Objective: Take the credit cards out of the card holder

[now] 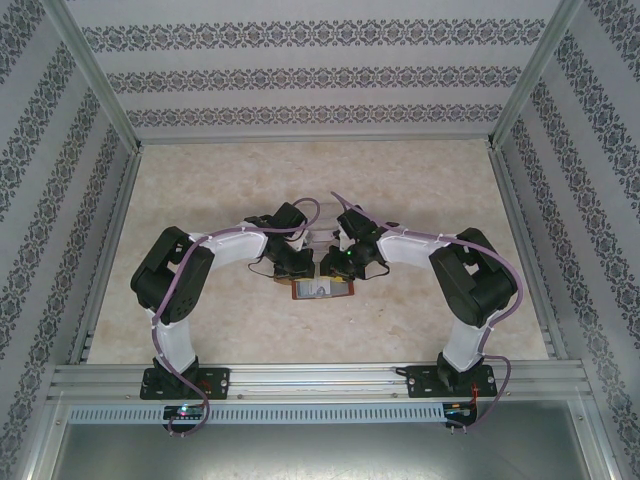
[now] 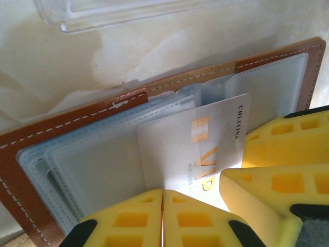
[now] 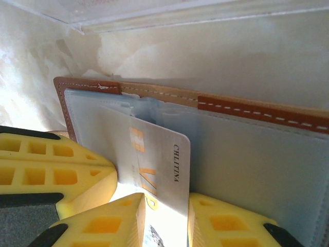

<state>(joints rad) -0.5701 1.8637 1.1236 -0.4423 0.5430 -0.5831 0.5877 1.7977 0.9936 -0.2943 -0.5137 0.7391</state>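
The card holder (image 1: 322,291), a reddish-brown wallet (image 2: 77,121), lies open on the table with its pale sleeves up (image 3: 247,105). A whitish credit card (image 2: 190,149) with gold "VIP" lettering sticks partway out of a middle sleeve (image 3: 154,154). My right gripper (image 3: 167,206) is open a little, the card's free end between its yellow fingers (image 2: 277,149). My left gripper (image 2: 163,193) is shut, its tips on the sleeves by the card's edge; its fingers (image 3: 51,170) sit left of the card. The dark card is hidden.
A clear plastic stand (image 1: 318,238) sits just beyond the wallet (image 2: 103,15) (image 3: 154,15). Both arms meet over the table's middle, with the left gripper (image 1: 300,270) and right gripper (image 1: 342,268) close together. Patterned walls and metal rails enclose the table.
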